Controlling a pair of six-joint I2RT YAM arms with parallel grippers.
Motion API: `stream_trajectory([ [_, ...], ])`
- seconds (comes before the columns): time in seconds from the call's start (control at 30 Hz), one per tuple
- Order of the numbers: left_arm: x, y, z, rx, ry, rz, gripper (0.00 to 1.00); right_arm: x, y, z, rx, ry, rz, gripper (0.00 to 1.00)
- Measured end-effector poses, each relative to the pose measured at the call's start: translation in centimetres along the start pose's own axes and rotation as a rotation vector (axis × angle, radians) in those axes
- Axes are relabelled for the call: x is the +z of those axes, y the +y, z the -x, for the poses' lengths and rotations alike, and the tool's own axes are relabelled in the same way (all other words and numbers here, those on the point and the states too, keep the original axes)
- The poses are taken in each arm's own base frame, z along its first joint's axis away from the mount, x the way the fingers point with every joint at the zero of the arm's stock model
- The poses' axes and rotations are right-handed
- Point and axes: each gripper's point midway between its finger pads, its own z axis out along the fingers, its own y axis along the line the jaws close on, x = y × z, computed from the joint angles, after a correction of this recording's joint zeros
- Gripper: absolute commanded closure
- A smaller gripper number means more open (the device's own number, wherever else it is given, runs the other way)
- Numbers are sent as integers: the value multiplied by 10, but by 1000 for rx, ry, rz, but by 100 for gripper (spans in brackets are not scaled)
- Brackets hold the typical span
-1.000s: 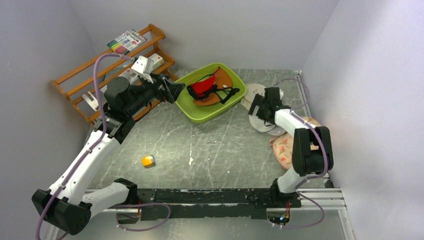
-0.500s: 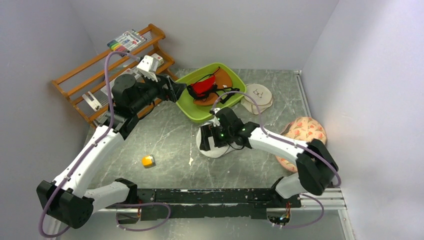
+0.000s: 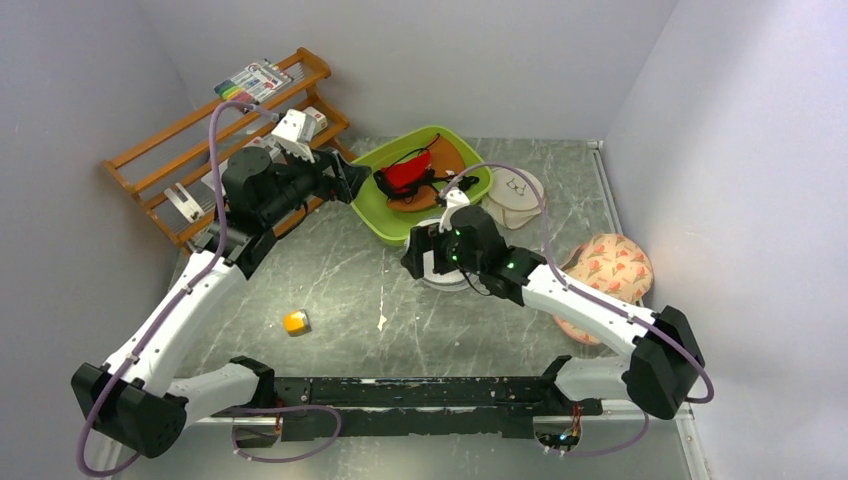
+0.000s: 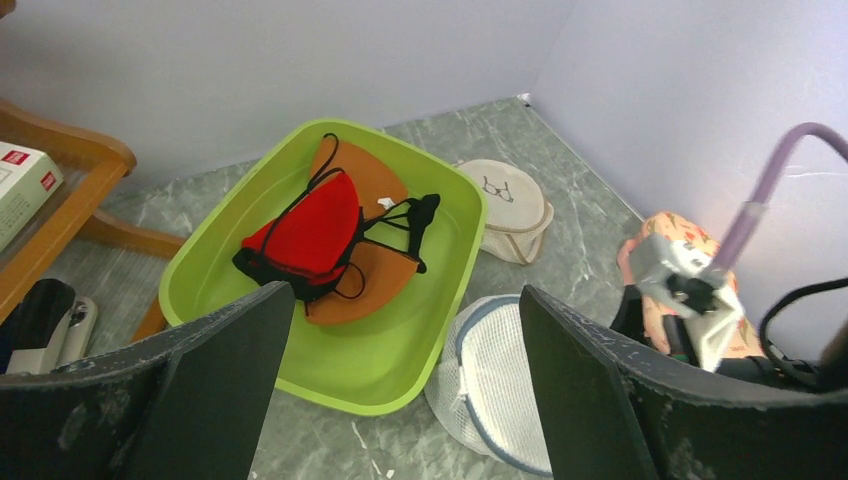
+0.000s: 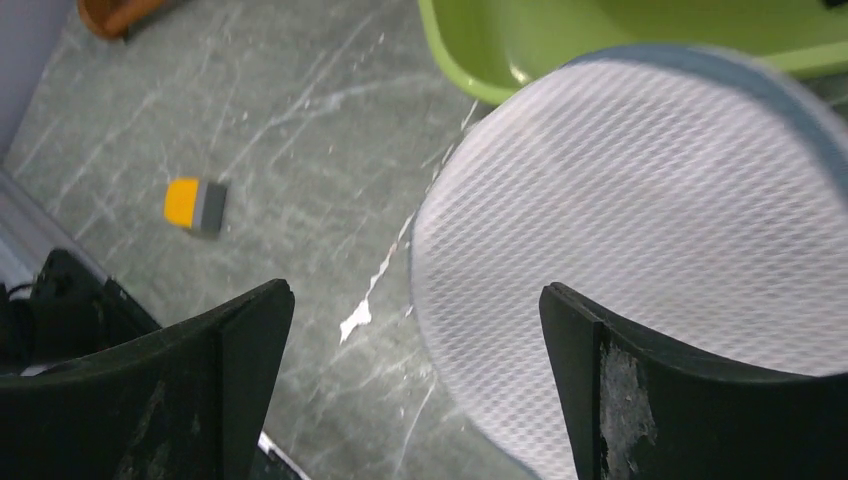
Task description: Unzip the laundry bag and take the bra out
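The laundry bag (image 4: 495, 385) lies on the table (image 5: 300, 120) just beside the green tray (image 4: 390, 365) and looks still zipped. A red bra shows in the tray. The right tool (image 5: 415, 290) hangs over the bag, spread wide, holding nothing. The left tool (image 4: 405, 292), also wide, is over the tray. The unzipping is yet to start.

You get soft, even light across the table (image 3: 340, 280), with only faint shadows under the arms and a warm bright patch on the right wall beside the floral pouch (image 3: 610, 265). Your overhead and left wrist views are sharp, though the purple cable (image 4: 765, 175) close to the left wrist lens looks soft. Your right wrist view is smeared: the laundry bag (image 5: 640, 250) has a streaked rim, the orange block (image 5: 195, 203) is fuzzy, and the right gripper (image 5: 415, 295) shows near-black with little detail.
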Motion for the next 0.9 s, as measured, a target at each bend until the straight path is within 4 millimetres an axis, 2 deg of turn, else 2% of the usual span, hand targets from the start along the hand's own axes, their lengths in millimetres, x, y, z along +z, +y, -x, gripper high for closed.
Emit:
stream_trajectory([
  [0.13, 3, 6, -4, 3, 11, 25, 5, 1, -7, 12, -24, -78, -30, 8],
  [0.23, 9, 11, -14, -3, 43, 41, 5, 3, -18, 25, -60, -85, -114, 9],
  [0.37, 26, 19, -31, -19, 113, 58, 5, -5, -27, 54, -94, -154, -196, 8],
  [0.43, 37, 22, -43, -32, 161, 57, 5, -11, -34, 59, -99, -178, -233, 9],
  [0.5, 47, 23, -57, -50, 211, 39, 5, -16, -44, 56, -96, -184, -271, 8],
  [0.6, 66, 16, -85, -94, 313, -24, 5, -23, -66, 42, -84, -168, -337, 9],
  [0.67, 81, 8, -107, -135, 394, -88, 5, -27, -84, 30, -69, -144, -379, 13],
  [0.77, 92, -4, -147, -219, 517, -184, 5, -31, -112, 21, -18, -121, -415, 25],
  [0.87, 89, -19, -185, -329, 633, -260, 5, -31, -135, 11, 52, -88, -405, 39],
  [0.9, 87, -23, -191, -348, 651, -273, 5, -30, -138, 8, 65, -75, -397, 44],
])
